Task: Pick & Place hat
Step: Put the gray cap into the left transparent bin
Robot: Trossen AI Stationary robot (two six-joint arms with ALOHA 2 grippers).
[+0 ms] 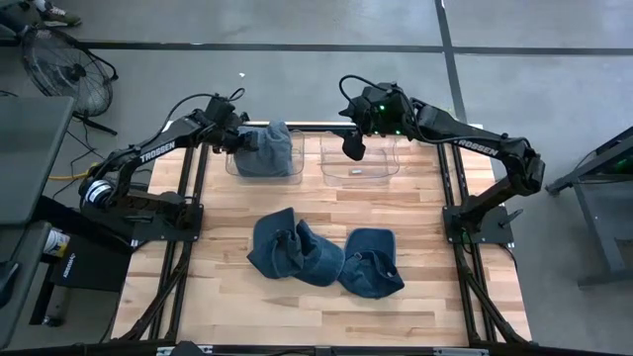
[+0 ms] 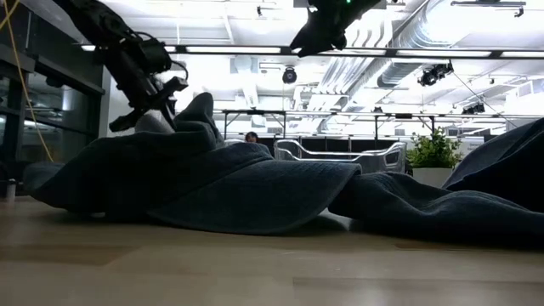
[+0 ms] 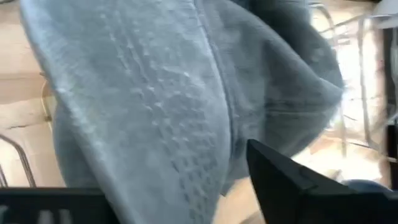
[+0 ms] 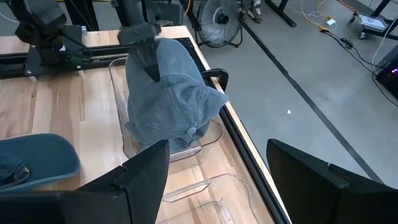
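Note:
A blue-grey hat stands in the left clear bin at the table's far edge, its lower part on the bin's floor. My left gripper is at the hat's left side, opening. The hat fills the left wrist view, with one dark finger beside it. My right gripper hangs open above the empty right clear bin, touching nothing. Three more blue hats lie flat on the wood in the middle of the table. My left gripper is letting go of the hat at its upper left side. One finger lies against the fabric, pointing down from above; the other is hidden behind the hat. The hat stands tall below the fingers, its bottom resting in the bin.
The two clear bins sit side by side along the far edge. The three lying hats block a band across the middle of the low view. Bare wood lies toward the near edge and both sides. A fan stands on the floor beyond the table's far left corner.

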